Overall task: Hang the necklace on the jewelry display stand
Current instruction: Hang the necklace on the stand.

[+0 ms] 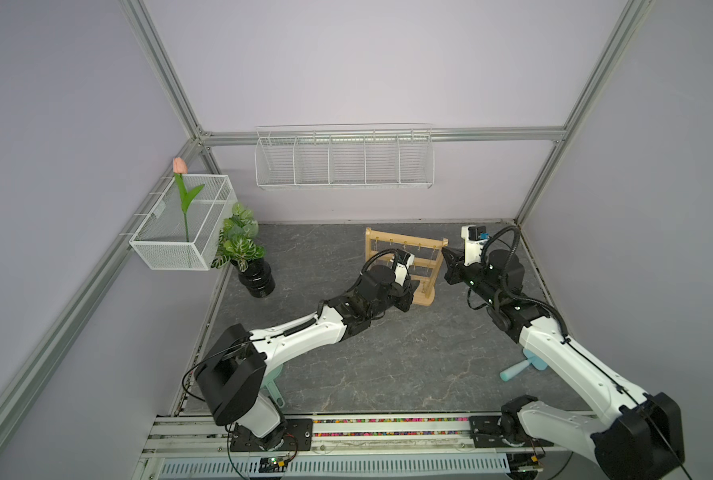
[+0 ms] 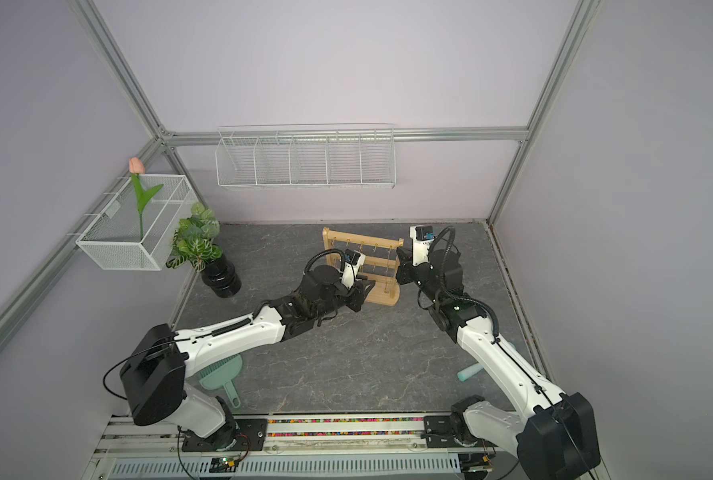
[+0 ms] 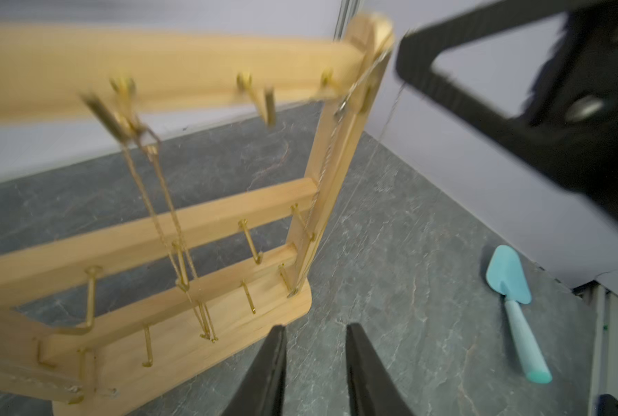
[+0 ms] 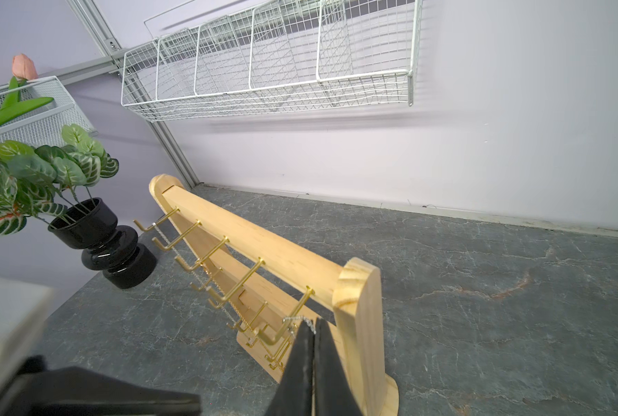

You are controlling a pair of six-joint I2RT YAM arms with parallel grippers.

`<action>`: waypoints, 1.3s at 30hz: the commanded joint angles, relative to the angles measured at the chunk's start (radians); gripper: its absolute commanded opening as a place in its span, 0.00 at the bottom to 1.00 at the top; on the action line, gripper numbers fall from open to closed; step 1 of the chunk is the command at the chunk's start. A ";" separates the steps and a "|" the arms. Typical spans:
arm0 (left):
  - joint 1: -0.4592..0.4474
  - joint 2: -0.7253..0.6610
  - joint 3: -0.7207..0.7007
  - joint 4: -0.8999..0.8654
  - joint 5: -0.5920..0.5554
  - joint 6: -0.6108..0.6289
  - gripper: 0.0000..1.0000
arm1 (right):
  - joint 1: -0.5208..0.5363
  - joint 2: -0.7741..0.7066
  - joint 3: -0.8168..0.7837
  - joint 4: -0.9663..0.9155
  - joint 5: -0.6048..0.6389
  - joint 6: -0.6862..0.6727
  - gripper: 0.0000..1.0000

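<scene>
The jewelry display stand (image 1: 404, 245) (image 2: 363, 243), light wood with gold hooks, stands at the back of the table. My right gripper (image 4: 314, 320) (image 1: 446, 251) is by the stand's right post at top-rail height. It is shut on the thin silver necklace (image 4: 294, 318), which drapes over the top-rail hook closest to that post. In the left wrist view the chain (image 3: 340, 110) runs down along the post. My left gripper (image 3: 314, 326) (image 1: 416, 286) hovers well above the table beside the stand's rails, open and holding nothing.
A gold chain (image 3: 163, 201) hangs from another top-rail hook. A potted plant in a black vase (image 1: 255, 274) stands to the left, under a white mesh basket (image 1: 167, 249). A wire basket (image 1: 342, 162) is on the back wall. A teal trowel (image 3: 516, 313) lies to the right.
</scene>
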 commanded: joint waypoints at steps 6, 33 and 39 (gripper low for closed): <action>-0.039 0.109 -0.005 0.250 -0.125 -0.098 0.29 | -0.010 -0.010 -0.020 0.015 -0.018 0.002 0.07; -0.051 0.368 0.114 0.439 -0.214 -0.223 0.24 | -0.014 -0.010 -0.036 0.018 -0.038 0.003 0.07; -0.051 0.394 0.147 0.427 -0.231 -0.227 0.23 | -0.015 -0.013 -0.042 0.020 -0.041 0.003 0.07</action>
